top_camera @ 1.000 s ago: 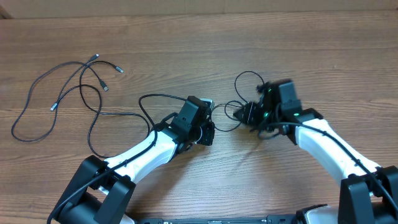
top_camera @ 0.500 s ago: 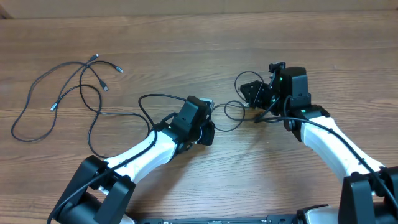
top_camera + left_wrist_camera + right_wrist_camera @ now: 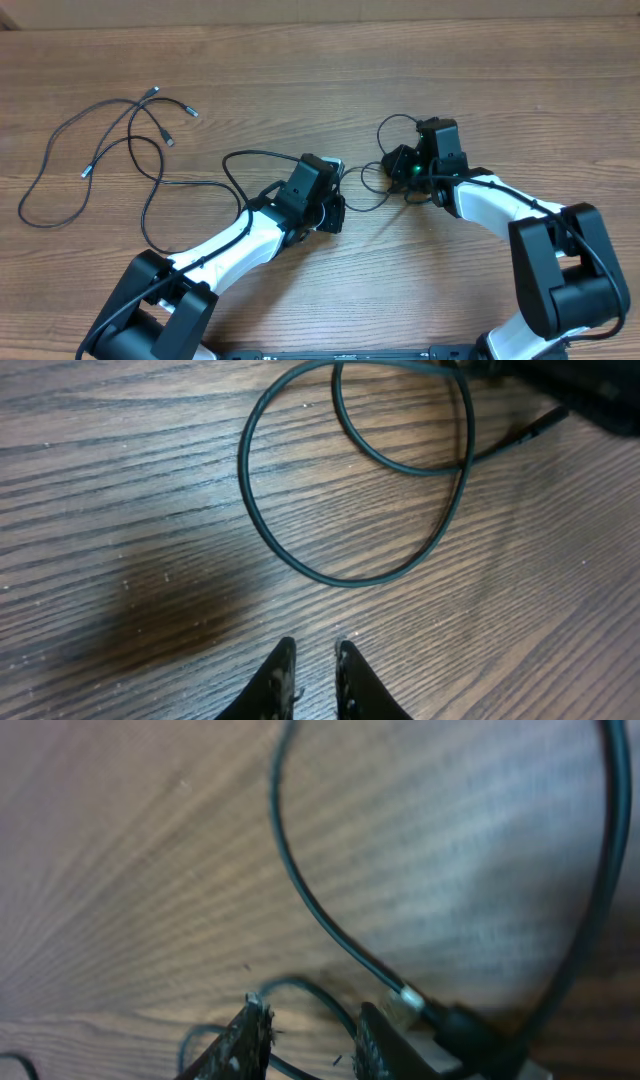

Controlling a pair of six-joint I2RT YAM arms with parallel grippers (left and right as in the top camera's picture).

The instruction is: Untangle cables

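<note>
Right gripper: jaws stand a moderate way apart. A thin strand of the cables arcs across the gap just past the tips, and a silver-tipped plug lies close against one finger. Nothing looks pinched, though the blur leaves it unsure. From above, this gripper sits low over the knot in the middle of the table, touching it or nearly so. Next out is the small loop, flat on the wood between the two arms, with its strand running roughly left to right across the table. Left gripper: jaws narrow, only a thin gap, nothing in it. Its tips point toward the small loop, which lies ahead of them and clear of contact. Judgement: the right arm is the nearer one, so any draw should follow that left-right line, away from the left gripper. Farthest off, the loose cords sprawl at the table's left, well apart, with their plug ends free.
</note>
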